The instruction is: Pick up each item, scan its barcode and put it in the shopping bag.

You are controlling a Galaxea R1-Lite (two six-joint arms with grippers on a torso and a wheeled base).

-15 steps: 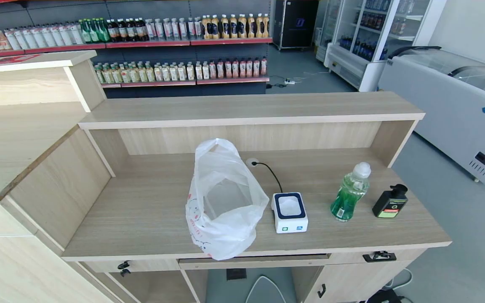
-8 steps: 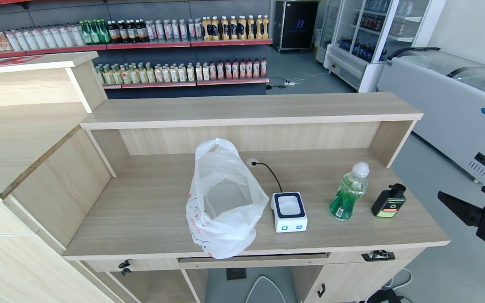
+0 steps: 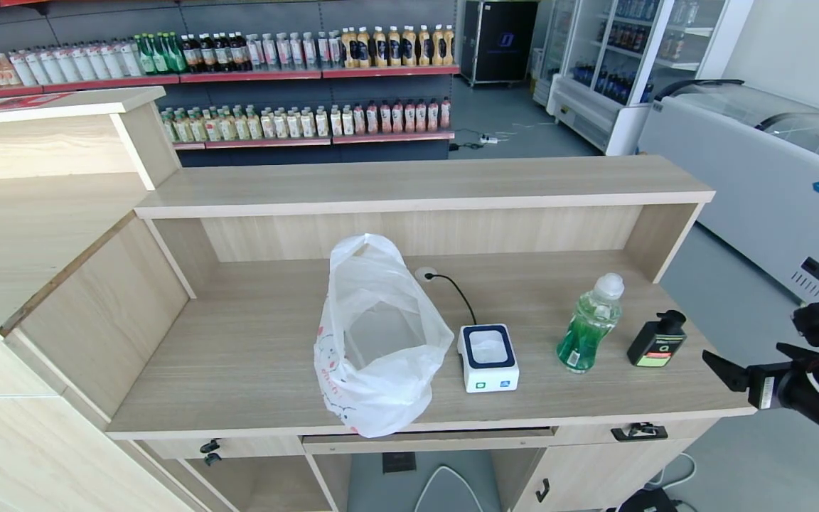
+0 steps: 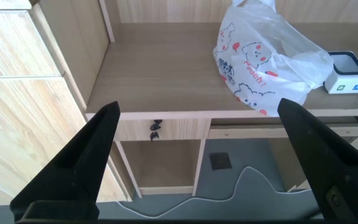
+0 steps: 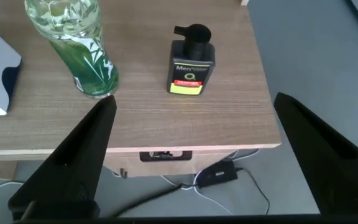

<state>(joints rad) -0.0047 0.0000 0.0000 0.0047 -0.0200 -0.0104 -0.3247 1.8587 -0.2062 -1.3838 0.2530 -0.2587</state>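
Currently both sets of fingers are spread apart, nothing held. Right gripper (image 3: 742, 350) hangs just off the desk's (image 3: 239, 355) front right corner, near the black pump bottle (image 3: 658, 340). Green bottle (image 3: 589, 326) stands beside that bottle, toward the scanner (image 3: 489, 358) mid-desk. Shopping bag (image 3: 377, 341) sits open at the front edge, just beside the scanner. Left gripper (image 4: 197, 104) hangs high off the front edge, toward the left corner. Bare desk runs from bag to left wall.
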